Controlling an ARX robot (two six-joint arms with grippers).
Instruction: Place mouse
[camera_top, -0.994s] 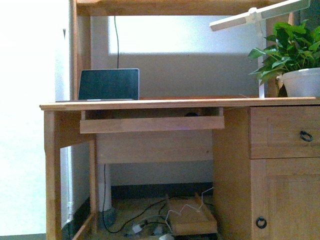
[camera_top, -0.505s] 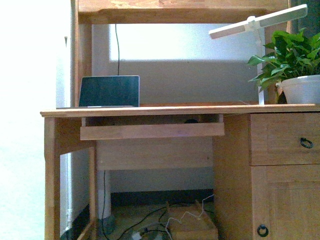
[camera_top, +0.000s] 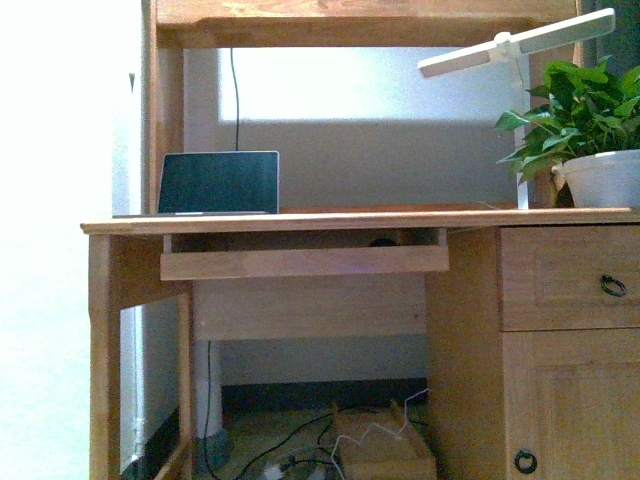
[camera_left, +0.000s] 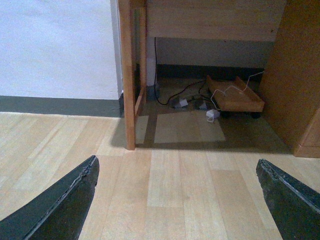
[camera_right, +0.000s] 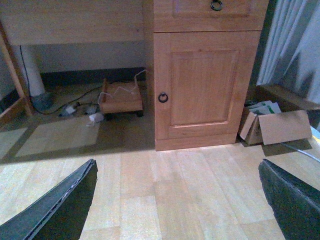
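Note:
In the front view the mouse (camera_top: 382, 241) shows only as a small dark rounded top on the pull-out tray (camera_top: 300, 262) under the desk top, mostly hidden behind the tray's front board. Neither arm shows in the front view. My left gripper (camera_left: 176, 165) is open and empty, low over the wooden floor in front of the desk's left leg (camera_left: 128, 75). My right gripper (camera_right: 177, 165) is open and empty over the floor in front of the desk's cupboard door (camera_right: 200, 82).
On the desk top (camera_top: 360, 218) stand a laptop (camera_top: 218, 183) at the left, and a white lamp (camera_top: 515, 45) and a potted plant (camera_top: 590, 130) at the right. Cables and a low wooden trolley (camera_left: 235, 97) lie under the desk. A cardboard box (camera_right: 272, 125) lies right of the cupboard.
The front view has shifted slightly: the desk sits a little lower in the picture than earlier. Nothing on the desk has moved.

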